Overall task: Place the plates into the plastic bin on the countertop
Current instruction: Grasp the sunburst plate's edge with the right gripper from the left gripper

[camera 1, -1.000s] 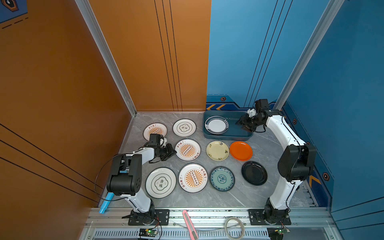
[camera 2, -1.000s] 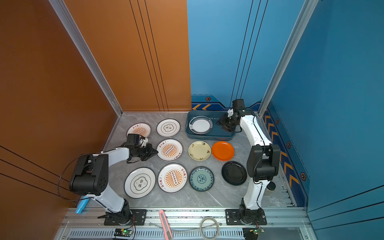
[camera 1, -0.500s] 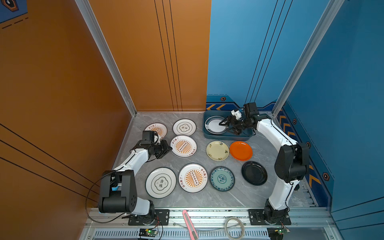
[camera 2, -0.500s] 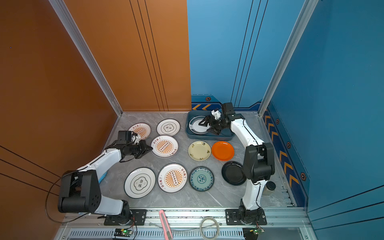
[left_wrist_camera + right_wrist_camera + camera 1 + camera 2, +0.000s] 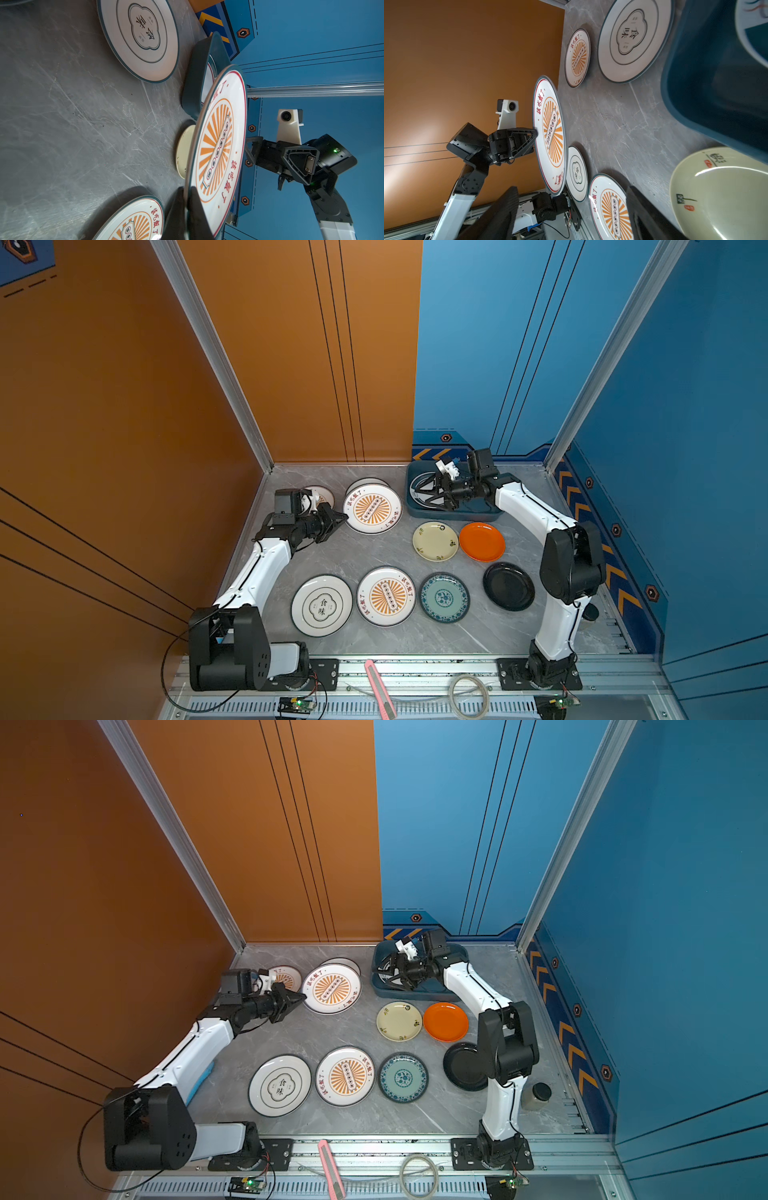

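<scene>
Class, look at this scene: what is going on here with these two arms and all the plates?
The left pincer is shut on the rim of a white sunburst plate, holding it raised above the marble countertop. The right pincer hangs open over the teal plastic bin, where one plate lies. The rest of the plates lie flat on the countertop.

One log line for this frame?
left gripper: shut on sunburst plate, lifted | right gripper: open, above bin | bin: holds a plate
</scene>
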